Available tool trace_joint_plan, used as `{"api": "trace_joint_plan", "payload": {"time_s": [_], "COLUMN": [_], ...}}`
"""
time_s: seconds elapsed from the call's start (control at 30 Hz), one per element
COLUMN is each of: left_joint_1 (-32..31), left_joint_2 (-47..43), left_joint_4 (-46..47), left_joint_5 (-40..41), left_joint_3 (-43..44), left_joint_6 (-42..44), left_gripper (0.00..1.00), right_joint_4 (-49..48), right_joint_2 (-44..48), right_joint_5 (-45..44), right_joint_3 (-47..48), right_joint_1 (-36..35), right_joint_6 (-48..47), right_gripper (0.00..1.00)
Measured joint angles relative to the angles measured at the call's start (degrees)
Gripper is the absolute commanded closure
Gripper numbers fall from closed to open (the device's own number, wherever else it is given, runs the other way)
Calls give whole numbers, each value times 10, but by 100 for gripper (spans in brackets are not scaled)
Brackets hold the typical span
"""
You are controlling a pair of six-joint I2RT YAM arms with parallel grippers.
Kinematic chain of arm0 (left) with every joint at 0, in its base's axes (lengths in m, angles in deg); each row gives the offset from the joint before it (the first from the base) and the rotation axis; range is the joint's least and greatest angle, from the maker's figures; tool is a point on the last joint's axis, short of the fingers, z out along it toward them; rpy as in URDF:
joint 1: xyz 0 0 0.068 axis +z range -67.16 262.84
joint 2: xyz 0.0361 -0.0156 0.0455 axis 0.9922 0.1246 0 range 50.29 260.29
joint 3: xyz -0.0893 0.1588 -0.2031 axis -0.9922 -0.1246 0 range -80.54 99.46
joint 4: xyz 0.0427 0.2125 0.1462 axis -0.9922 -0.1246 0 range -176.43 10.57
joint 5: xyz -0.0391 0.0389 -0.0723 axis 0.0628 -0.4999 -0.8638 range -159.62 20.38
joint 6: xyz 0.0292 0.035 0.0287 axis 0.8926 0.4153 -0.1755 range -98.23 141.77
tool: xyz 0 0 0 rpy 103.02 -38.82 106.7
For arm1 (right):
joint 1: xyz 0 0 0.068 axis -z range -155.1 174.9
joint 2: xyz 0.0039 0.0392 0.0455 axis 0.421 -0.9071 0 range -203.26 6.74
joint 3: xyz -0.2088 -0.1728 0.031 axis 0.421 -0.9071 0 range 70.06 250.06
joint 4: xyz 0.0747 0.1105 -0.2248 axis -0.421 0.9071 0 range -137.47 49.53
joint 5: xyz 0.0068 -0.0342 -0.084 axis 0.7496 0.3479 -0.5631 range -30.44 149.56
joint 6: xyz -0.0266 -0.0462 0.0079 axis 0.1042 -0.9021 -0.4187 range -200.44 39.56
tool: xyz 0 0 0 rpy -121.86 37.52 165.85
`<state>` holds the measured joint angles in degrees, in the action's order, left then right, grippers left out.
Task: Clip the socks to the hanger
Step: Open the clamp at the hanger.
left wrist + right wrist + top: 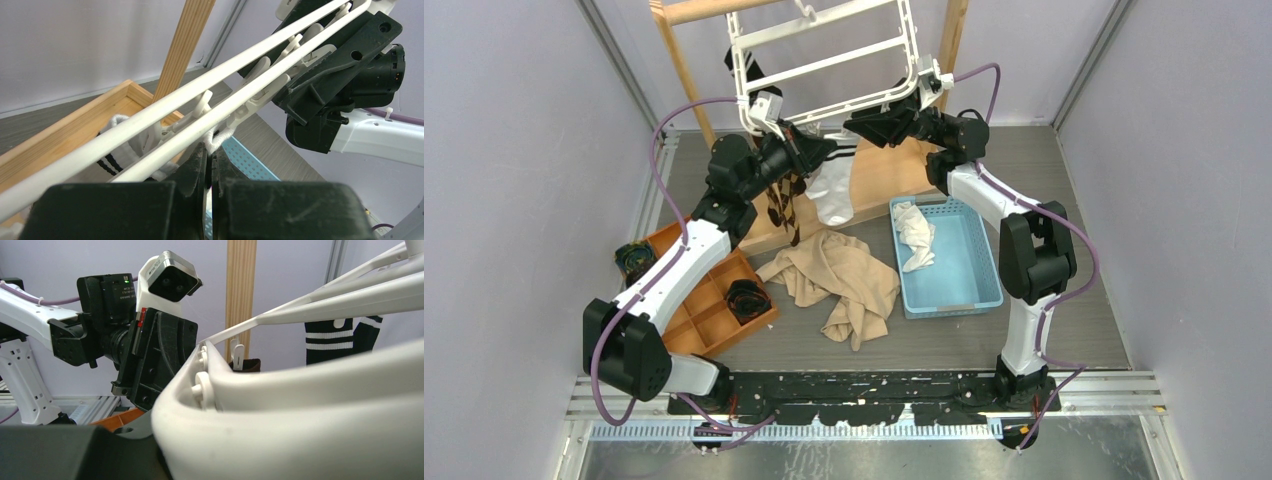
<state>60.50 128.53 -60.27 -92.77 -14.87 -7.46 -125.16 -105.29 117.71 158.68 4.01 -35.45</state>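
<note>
White sock (pixel 834 195) with black bands hangs under the hanger's (pixel 824 62) near rim at the table's (pixel 1084 200) far edge, cuff pinched in the closed left gripper (pixel 210 152). Right gripper (pixel 912 95) straddles the rim's right corner, grip unclear. Best: feed the cuff squarely into a clip (pixel 260 92).

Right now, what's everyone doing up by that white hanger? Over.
Left gripper shut on white sock cuff, under hanger rim. Right gripper clamps hanger rim. Brown sock hangs close alongside.
</note>
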Motion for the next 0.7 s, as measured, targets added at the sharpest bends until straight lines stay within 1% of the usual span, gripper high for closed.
{"api": "trace_joint_plan", "payload": {"time_s": [0.3, 0.7], "left_joint_1": [1, 2], "left_joint_2": [-6, -3], "left_joint_4": [-42, -44], "left_joint_5": [0, 0], "left_joint_3": [0, 8], "left_joint_6": [46, 73], "left_gripper": [100, 100], "right_joint_4": [1, 1], "right_joint_2": [0, 0], "right_joint_5": [-2, -4], "right_joint_3": [0, 0], "right_joint_1": [0, -2], "right_joint_6": [0, -1], "right_gripper": [93, 94]}}
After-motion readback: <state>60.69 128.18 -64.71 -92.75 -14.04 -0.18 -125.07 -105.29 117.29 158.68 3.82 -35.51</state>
